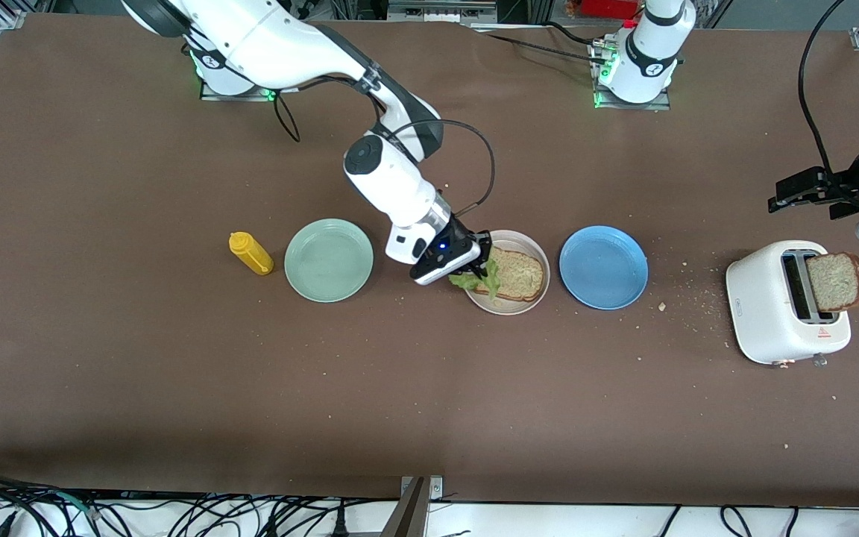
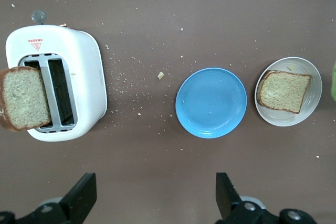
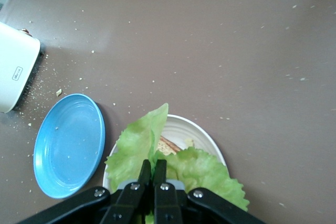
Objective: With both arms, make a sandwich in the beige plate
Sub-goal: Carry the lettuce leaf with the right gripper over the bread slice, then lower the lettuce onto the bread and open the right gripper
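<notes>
The beige plate [image 1: 508, 308] lies mid-table with one bread slice [image 1: 517, 274] on it. My right gripper [image 1: 483, 261] is shut on the green lettuce leaf [image 1: 474, 282] and holds it low over the plate's edge toward the right arm's end, partly over the slice. In the right wrist view the pinched lettuce [image 3: 136, 145] covers most of the plate [image 3: 202, 132]. The second bread slice [image 1: 836, 281] stands out of a white toaster [image 1: 772, 306]. My left gripper [image 1: 787, 195] is open and empty, up over the table beside the toaster; its fingers [image 2: 84, 195] show wide apart.
A blue plate [image 1: 603, 267] lies between the beige plate and the toaster. A mint-green plate [image 1: 329, 259] and a yellow squeeze bottle [image 1: 250, 253] lie toward the right arm's end. Crumbs are scattered around the toaster.
</notes>
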